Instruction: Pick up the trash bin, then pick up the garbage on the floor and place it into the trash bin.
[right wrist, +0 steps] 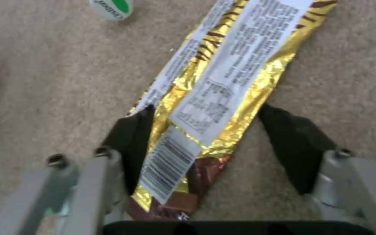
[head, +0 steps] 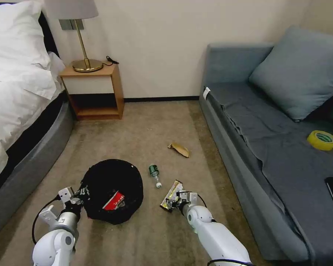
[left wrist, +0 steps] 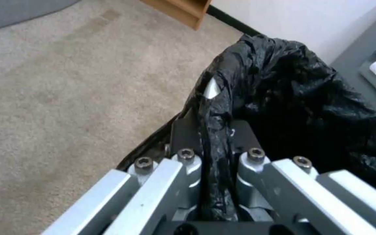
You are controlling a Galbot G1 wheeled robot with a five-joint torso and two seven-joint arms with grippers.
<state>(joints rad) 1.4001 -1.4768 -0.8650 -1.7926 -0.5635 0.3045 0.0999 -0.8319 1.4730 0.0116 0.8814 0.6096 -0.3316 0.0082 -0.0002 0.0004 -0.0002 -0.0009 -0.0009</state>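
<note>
The left tool [left wrist: 216, 143] is clamped on the rim of the trash bin [head: 113, 190], with a fold of the black liner pinched between its dark fingers [left wrist: 183, 130]. In the head view the left tool [head: 78, 197] sits at the bin's left edge, low in the picture, and the bin's mouth faces the camera. A red-and-white wrapper [head: 114, 202] lies inside the bin, against the black liner.

The right tool [right wrist: 205, 143] is spread wide over the carpet [right wrist: 44, 81], one black finger [right wrist: 129, 140] on each side of the near end of the gold-brown snack wrapper [right wrist: 223, 85]. The left-hand finger overlaps the wrapper's edge; the other stands apart from it. The wrapper lies flat on the carpet, its printed white label and barcode facing up. In the head view the right tool [head: 174, 202] is just right of the bin, at the wrapper's [head: 172, 192] near end.

A small clear bottle with a green label [head: 155, 174] lies on the carpet between the bin and the wrapper, slightly beyond both. A tan-brown crumpled wrapper [head: 180, 149] lies farther off, near the grey sofa [head: 262, 147]. A yellow tape roll [head: 322, 140] rests on the sofa seat. A bedside table [head: 94, 90] carrying a lamp [head: 81, 37] stands against the far wall, beside the bed [head: 18, 92].
</note>
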